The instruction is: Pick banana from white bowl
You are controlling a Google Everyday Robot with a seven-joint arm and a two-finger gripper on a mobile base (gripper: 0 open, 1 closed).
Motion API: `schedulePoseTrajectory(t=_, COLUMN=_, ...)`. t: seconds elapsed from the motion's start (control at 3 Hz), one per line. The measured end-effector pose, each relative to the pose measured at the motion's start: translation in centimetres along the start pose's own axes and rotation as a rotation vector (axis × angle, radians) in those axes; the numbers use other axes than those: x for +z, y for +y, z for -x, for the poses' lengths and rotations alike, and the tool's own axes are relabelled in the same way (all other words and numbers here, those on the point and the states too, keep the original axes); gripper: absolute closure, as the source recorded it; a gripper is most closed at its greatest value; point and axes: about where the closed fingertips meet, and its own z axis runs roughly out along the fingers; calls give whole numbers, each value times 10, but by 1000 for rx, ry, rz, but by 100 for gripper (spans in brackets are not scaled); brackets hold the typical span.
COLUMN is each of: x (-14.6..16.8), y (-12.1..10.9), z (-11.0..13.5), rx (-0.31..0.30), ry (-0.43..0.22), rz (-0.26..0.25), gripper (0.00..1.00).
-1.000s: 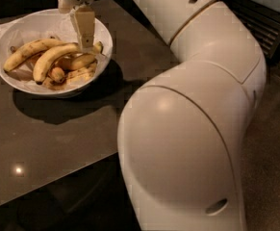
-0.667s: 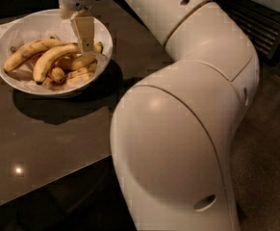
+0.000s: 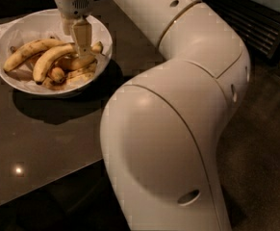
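The gripper (image 3: 82, 43) hangs low inside the white bowl (image 3: 14, 32) on the bench (image 3: 43, 138), right at the upper end of the banana (image 3: 48, 61). That banana lies curved across the heap, beside a browner banana (image 3: 29, 52). The jaws stand partly open. The fruit looks light but soft, easily bruised, smooth-skinned; I'd take it gently across its thick middle.

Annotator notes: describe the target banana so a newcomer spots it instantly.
On the dark table, find the white bowl at upper left. Inside, the end effector hangs over the pile's right side; the banana is the bright, clean-skinned one curving toward it, in front of the long brown-speckled banana.
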Motion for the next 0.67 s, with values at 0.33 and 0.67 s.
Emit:
schedulePoseTrajectory(t=0.33, x=5, y=-1, z=-1, rx=2, ry=3, rz=12, gripper=34)
schedulePoseTrajectory(t=0.67, x=10, y=-4, z=0, rx=0, ry=0, rz=20, gripper=34)
